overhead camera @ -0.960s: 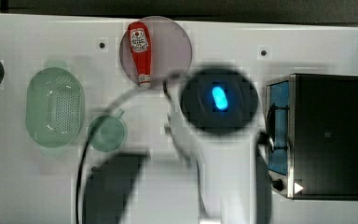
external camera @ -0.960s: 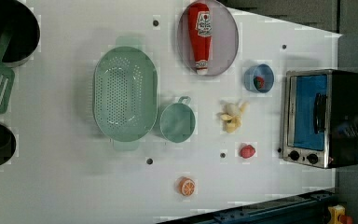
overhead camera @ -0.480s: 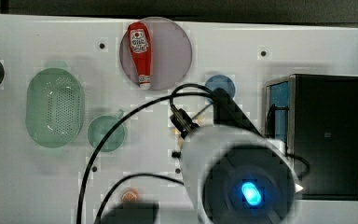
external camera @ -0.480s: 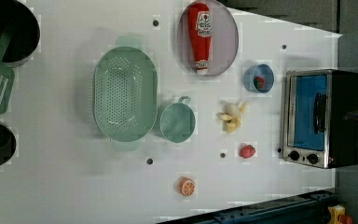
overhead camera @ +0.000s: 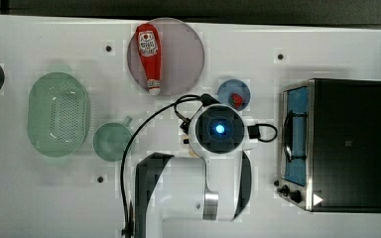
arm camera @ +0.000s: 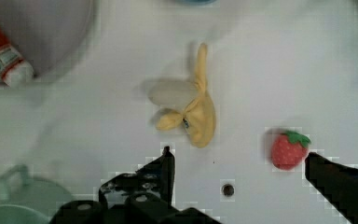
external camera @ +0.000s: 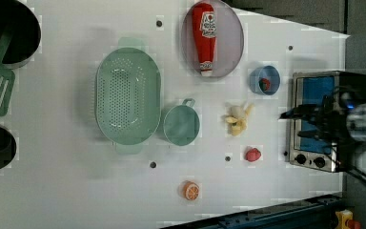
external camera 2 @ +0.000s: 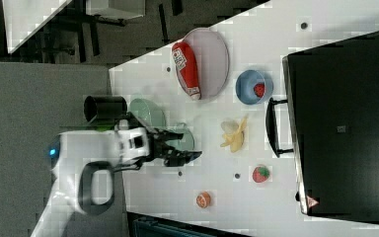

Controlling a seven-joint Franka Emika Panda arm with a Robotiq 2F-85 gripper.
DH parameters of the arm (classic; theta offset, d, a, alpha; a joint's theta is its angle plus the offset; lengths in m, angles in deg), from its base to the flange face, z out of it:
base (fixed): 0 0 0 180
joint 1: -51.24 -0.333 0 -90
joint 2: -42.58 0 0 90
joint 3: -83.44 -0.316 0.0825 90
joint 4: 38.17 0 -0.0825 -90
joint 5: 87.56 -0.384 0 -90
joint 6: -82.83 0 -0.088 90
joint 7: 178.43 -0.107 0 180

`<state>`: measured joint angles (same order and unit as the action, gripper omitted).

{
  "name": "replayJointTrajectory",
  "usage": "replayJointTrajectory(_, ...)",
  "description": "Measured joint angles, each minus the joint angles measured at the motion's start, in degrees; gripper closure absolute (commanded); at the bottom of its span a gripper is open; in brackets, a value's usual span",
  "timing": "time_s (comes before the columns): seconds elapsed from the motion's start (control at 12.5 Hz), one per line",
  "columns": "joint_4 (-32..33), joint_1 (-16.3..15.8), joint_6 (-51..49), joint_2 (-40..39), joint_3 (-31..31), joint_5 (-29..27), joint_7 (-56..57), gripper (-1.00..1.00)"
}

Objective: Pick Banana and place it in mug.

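The banana (arm camera: 191,109), pale yellow and partly peeled, lies on the white table (external camera: 76,181) between the mug and the toaster oven; it also shows as the banana (external camera: 238,119) and the banana (external camera 2: 234,133). The pale-green mug (overhead camera: 111,141) stands upright beside the colander, handle toward the plate; the mug (external camera: 182,125) is empty. My gripper (arm camera: 237,154) hovers above the table, open, nothing between its fingers, with the banana just ahead of the tips. From the side the gripper (external camera 2: 190,144) hangs well above the table. In the top view my arm's wrist (overhead camera: 220,130) covers the banana.
A green colander (external camera: 127,95) sits by the mug. A ketchup bottle (overhead camera: 149,57) lies on a grey plate (overhead camera: 183,49). A blue bowl (external camera: 263,80) holds a strawberry. A toaster oven (overhead camera: 337,144), a loose strawberry (external camera: 252,154) and an orange slice (external camera: 190,191) are nearby.
In the top view my arm's wrist has swung toward the near edge and back, ending over the banana. My gripper has come into the left view's right. The table's objects have not moved.
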<state>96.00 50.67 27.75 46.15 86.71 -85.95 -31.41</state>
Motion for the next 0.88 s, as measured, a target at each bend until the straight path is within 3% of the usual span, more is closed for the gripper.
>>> replayJointTrajectory(0.4,1.79,0.34,14.97,-8.92,-0.06,-1.07,12.07,-1.00)
replayJointTrajectory(0.64,0.67,0.38,19.75,-18.46,0.14,-1.35,12.72,-1.00)
replayJointTrajectory(0.88,4.03,0.34,24.84,-25.18,-0.21,-0.74,13.93,-1.00)
